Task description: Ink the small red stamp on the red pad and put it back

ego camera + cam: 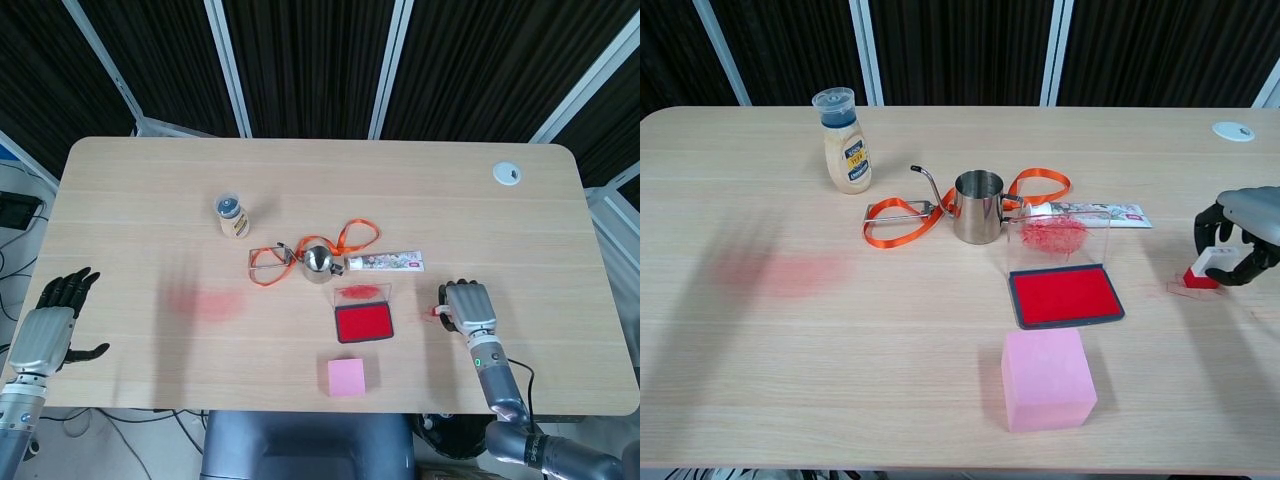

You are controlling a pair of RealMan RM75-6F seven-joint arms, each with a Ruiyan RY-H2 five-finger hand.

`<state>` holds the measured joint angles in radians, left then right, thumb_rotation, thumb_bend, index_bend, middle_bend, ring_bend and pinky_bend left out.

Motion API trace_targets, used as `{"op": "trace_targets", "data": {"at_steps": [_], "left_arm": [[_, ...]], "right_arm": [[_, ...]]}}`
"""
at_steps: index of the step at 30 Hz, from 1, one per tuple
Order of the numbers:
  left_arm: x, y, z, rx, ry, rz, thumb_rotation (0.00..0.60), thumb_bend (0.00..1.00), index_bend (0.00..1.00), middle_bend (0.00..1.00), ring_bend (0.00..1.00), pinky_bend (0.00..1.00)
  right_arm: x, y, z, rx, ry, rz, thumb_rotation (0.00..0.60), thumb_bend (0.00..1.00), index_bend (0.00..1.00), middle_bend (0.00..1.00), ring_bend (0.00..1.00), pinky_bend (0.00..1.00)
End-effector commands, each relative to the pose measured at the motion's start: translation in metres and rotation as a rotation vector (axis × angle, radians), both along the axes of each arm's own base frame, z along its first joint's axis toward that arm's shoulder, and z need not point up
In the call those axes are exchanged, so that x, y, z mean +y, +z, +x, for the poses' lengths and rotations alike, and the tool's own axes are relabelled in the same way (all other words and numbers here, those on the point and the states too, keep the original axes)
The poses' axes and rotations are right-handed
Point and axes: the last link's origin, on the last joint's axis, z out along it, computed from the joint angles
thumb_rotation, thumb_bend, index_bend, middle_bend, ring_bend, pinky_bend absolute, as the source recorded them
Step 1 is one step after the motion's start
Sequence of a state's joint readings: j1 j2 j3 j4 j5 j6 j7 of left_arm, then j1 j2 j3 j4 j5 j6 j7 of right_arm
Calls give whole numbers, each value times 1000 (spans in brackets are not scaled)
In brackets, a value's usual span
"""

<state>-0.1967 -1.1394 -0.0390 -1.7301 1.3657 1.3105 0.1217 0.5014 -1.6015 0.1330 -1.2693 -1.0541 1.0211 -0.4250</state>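
The small red stamp [1203, 270], white on top, sits low over the table at the right, by thin red marks on it. My right hand [1242, 235] curls around it, thumb on one side and fingers on the other. In the head view the right hand [468, 306] hides nearly all of the stamp [437, 311]. The red pad [1065, 295] lies to the left of that hand, its clear lid [1058, 238] standing up behind it. My left hand [48, 328] hangs with fingers spread beside the table's left front corner, holding nothing.
A pink block [1045, 378] stands in front of the pad. Behind the pad are a steel pot [978, 205], an orange strap [902, 226], a tube [1102, 212] and a bottle [843, 140]. A red smear [785, 272] marks the left side.
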Motion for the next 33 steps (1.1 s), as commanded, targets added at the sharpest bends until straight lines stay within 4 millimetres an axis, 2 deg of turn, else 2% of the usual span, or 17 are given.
{"op": "trace_targets", "data": {"at_steps": [1,26,29,33], "left_arm": [[0,0,0,0,0,0,600,37,0,0,0,0],[0,0,0,1,0,0,600,37,0,0,0,0],[0,0,0,1,0,-1,600,37,0,0,0,0],[0,0,0,1,-1,0,600,37,0,0,0,0]], "right_arm": [[0,0,0,0,-1,-1,600,398,612,417,344,389],[0,-1,0,13,-15,6,600,398,485,387,329,382],[0,0,1,14,-17,4,600,397,455,386,329,382],[0,-1,1,15,-17,5,600,394,365,373,321,381]]}}
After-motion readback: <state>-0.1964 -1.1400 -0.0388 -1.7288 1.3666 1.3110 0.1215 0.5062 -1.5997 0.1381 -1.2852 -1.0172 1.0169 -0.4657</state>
